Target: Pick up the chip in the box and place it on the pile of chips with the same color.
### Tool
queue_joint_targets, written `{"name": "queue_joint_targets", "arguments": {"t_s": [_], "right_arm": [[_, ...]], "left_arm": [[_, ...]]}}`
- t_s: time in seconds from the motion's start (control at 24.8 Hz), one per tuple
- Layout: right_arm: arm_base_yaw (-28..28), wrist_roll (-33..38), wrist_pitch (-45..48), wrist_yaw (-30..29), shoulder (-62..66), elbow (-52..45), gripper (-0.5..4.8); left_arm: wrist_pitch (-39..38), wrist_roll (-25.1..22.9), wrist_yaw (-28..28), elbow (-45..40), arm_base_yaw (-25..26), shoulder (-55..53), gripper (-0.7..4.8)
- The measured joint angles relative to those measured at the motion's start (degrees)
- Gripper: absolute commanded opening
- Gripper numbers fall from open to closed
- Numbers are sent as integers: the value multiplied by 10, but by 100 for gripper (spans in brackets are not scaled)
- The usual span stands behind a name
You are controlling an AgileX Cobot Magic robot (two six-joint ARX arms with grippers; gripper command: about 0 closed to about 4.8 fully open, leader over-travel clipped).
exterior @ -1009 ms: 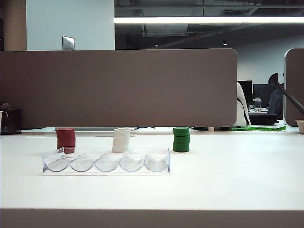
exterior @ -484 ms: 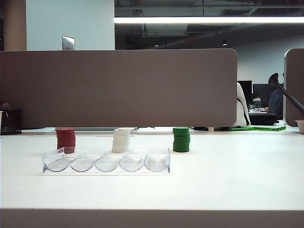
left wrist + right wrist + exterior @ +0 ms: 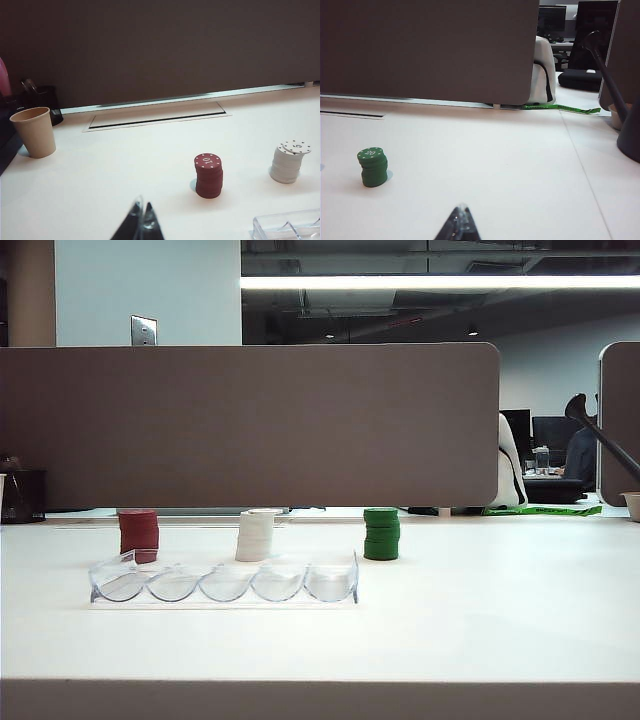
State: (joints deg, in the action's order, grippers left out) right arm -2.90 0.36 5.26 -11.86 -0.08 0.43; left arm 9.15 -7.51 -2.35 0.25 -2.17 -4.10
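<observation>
My white chip (image 3: 297,146) sits crooked on the white pile (image 3: 286,166). My left claw (image 3: 142,225) and right claw (image 3: 461,223) are shut and empty. The box (image 3: 225,581) looks empty, so I think I'm done.

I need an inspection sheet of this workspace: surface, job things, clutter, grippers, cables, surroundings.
Surface: white table, a covered slot near its far edge.
Job things: clear box looks empty; chip marked 5 lies off-centre on the white pile; red pile and green pile stand apart.
Clutter: paper cup beside a dark holder.
Grippers: left gripper shut, above the table short of the red pile; right gripper looks shut, short of the green pile.
Cables: nothing seen.
Surroundings: brown partition, office desks beyond.
</observation>
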Motion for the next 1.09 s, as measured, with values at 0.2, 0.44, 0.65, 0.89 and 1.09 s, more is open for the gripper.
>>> {"name": "queue_joint_targets", "arguments": {"t_s": [0.2,0.44,0.65,0.89,1.09], "right_arm": [[0,0,0,1,0,0,-5],[0,0,-4,2,0,0,-5],[0,0,-4,2,0,0,-5],[0,0,-4,2,0,0,-5],[0,0,-4,2,0,0,-5]], "left_arm": [[0,0,-11,0,0,0,-6],[-7,0,-26,0,0,0,-6],[-14,0,-26,0,0,0,-6],[-14,0,-26,0,0,0,-6],[-14,0,-26,0,0,0,-6]]}}
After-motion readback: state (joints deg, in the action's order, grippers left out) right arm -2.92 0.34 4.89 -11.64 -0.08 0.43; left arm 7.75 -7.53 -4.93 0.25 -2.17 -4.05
